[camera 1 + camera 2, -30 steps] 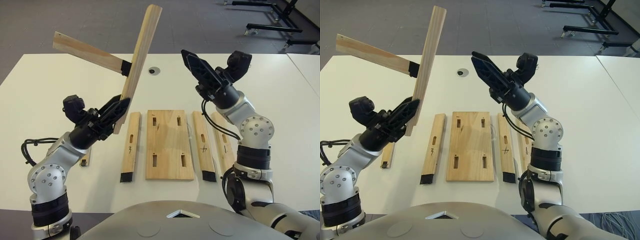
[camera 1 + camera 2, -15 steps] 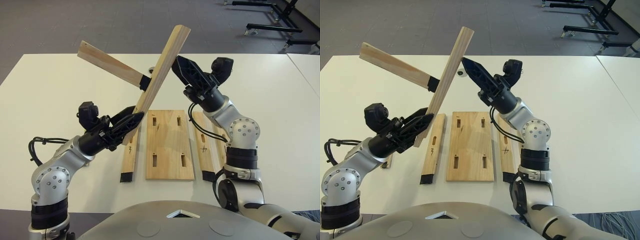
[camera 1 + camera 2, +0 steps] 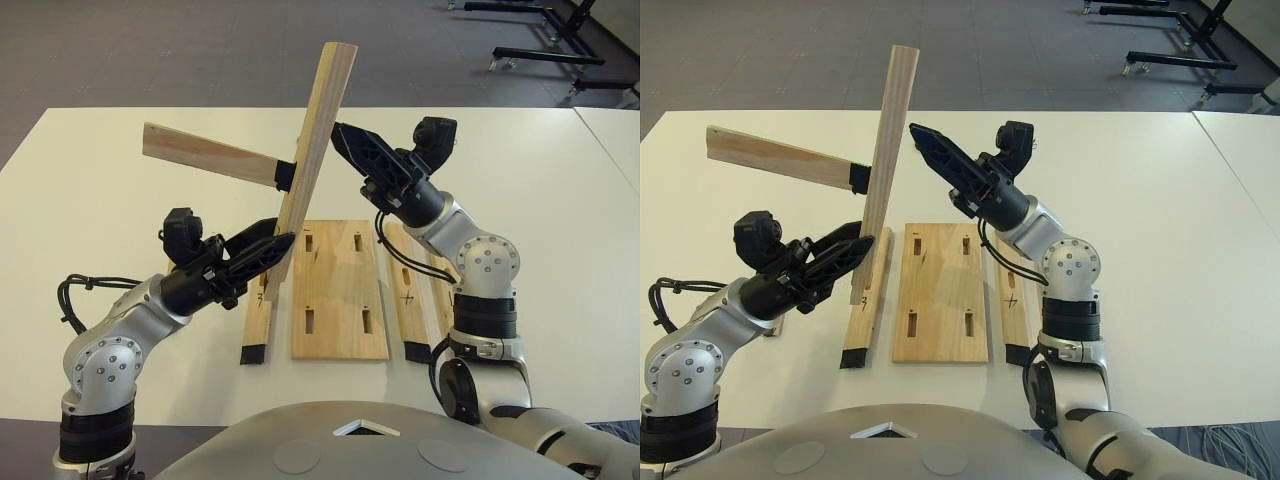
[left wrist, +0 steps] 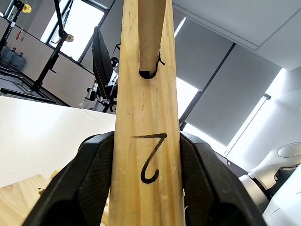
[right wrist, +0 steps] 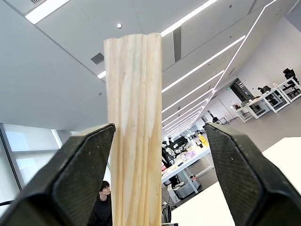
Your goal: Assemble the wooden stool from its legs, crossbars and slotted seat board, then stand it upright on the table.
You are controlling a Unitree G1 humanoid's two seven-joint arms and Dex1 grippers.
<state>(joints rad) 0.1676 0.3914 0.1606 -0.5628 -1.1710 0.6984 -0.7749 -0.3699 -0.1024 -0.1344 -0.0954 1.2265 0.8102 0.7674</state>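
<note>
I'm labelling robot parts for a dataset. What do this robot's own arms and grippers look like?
Left arm and right arm are silver-grey, with round joint housings ringed by small screws and black bands. Black cables loop beside each forearm. The left gripper and right gripper each have two long, tapering black fingers with finely textured surfaces; a black camera block sits on each wrist.

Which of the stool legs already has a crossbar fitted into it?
The leg raised in the left gripper; the others lie flat beside the seat board.
</note>
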